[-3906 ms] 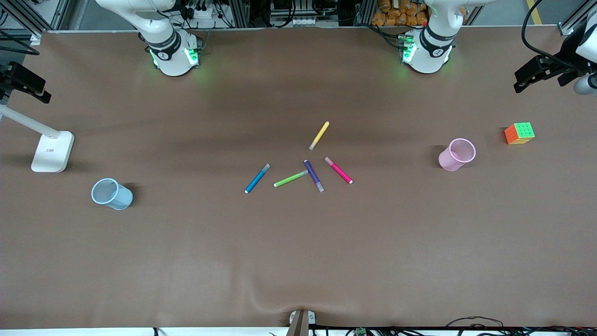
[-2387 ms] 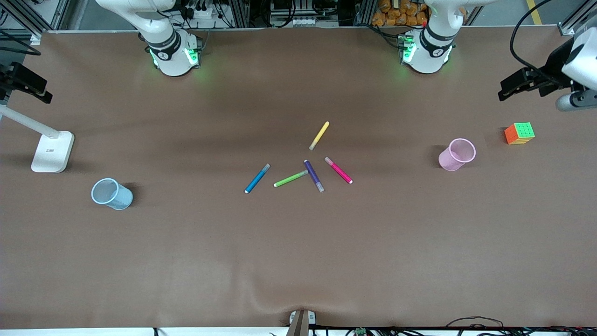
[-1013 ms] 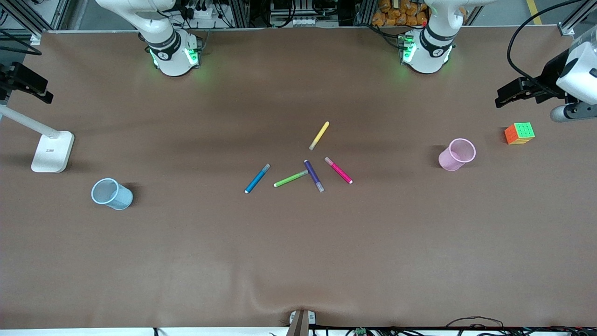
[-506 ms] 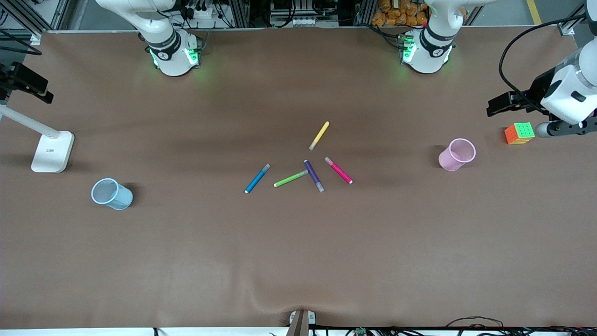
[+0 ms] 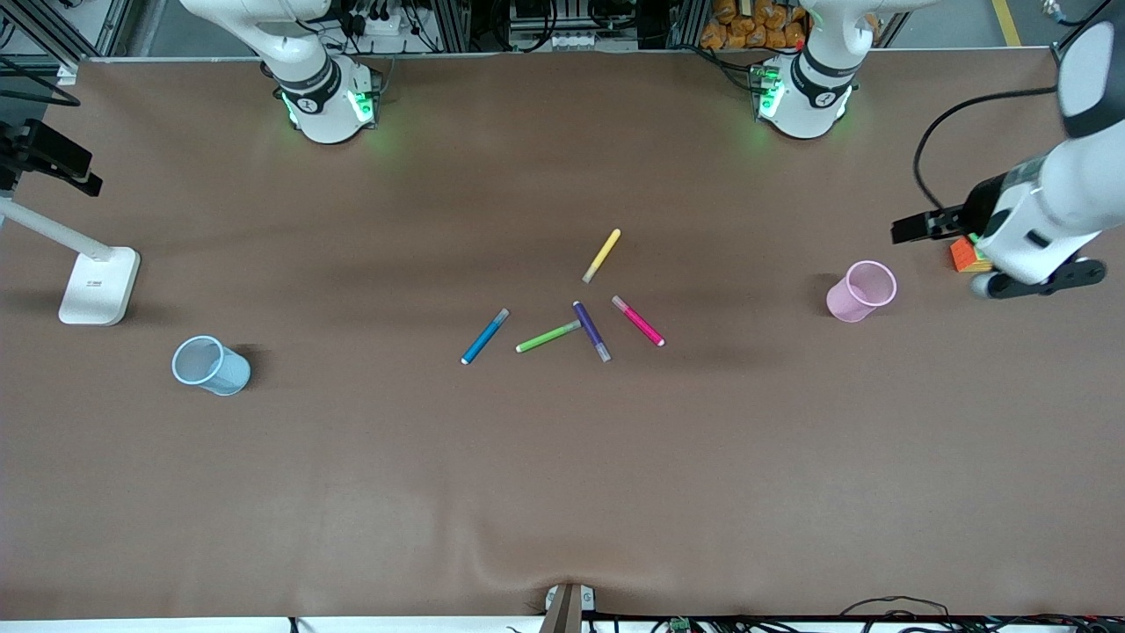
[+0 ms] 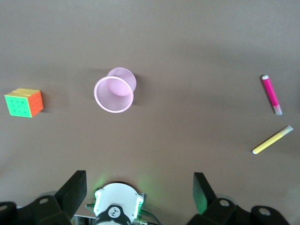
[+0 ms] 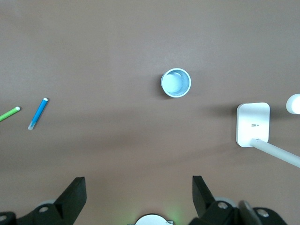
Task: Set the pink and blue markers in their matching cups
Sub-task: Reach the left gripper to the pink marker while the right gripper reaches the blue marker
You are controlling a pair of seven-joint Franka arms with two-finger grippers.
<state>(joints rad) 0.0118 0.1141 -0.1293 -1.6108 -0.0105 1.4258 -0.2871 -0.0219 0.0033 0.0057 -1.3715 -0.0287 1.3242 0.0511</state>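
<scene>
Front view: the left gripper [image 5: 914, 230] hangs over the cube [image 5: 962, 255] by the pink cup [image 5: 861, 291]. The pink marker [image 5: 638, 320] and blue marker [image 5: 485, 336] lie near the purple marker [image 5: 591, 331]; the blue cup [image 5: 211, 366] stands toward the right arm's end.

Left wrist view: fingers [image 6: 72, 193] spread wide.

Right wrist view: right gripper [image 7: 138, 197] also agape, high over the lamp base [image 7: 253, 124], whose small writing is unreadable.

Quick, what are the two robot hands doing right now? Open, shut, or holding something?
Left gripper: open, holding nothing, high over the pale pink plastic cup.
Right gripper: open, holding nothing, high over the pale blue plastic cup.
</scene>
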